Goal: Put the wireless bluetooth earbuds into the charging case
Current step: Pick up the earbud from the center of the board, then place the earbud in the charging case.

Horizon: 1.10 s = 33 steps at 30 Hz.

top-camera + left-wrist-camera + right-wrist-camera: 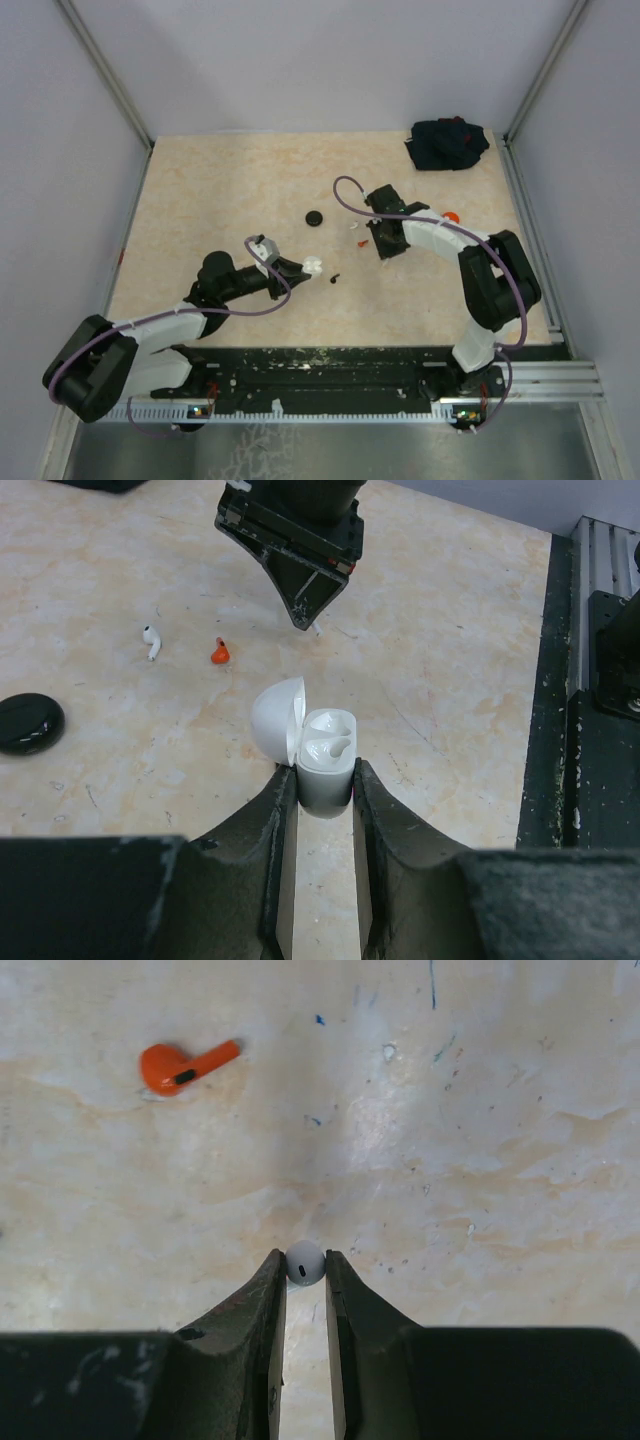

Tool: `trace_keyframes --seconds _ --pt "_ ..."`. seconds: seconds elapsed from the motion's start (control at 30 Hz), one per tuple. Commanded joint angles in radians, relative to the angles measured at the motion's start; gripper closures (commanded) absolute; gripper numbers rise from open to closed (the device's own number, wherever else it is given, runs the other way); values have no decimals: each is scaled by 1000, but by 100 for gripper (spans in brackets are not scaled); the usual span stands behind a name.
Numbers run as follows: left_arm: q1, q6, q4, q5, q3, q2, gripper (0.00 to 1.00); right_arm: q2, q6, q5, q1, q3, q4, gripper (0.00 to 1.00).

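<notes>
My left gripper (323,785) is shut on the base of a white charging case (326,755), held upright with its lid (277,718) swung open to the left. In the top view this case (313,266) sits at the left gripper's tips. My right gripper (305,1258) is shut on a white earbud (305,1264) just above the table. It shows in the left wrist view as the right gripper (301,615) beyond the case. A red earbud (185,1065) lies ahead and left of it. Another white earbud (151,640) lies beside the red earbud (219,652). A black earbud (335,278) lies near the case.
A black round puck (315,217) lies mid-table, also seen as the puck (28,723) in the left wrist view. A red puck (450,215) sits behind the right arm. A dark cloth bundle (447,143) lies at the far right corner.
</notes>
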State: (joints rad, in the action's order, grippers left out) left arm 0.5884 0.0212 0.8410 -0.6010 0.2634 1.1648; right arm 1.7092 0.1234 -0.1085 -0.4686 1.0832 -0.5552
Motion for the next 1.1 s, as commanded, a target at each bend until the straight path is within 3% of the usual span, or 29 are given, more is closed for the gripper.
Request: trace_keyframes --seconds 0.0,0.37,0.67,1.07 --pt "-2 -4 64 19 26 -13 99 -125 4 -83 -76 112 -58 83" --pt "45 -23 140 297 32 -42 99 -246 0 -300 -290 325 -191 83" --pt "175 -78 218 568 51 -30 100 -273 -49 -519 -520 400 -149 83" --pt "183 -69 333 521 44 20 100 -390 -164 -551 -646 230 153 83"
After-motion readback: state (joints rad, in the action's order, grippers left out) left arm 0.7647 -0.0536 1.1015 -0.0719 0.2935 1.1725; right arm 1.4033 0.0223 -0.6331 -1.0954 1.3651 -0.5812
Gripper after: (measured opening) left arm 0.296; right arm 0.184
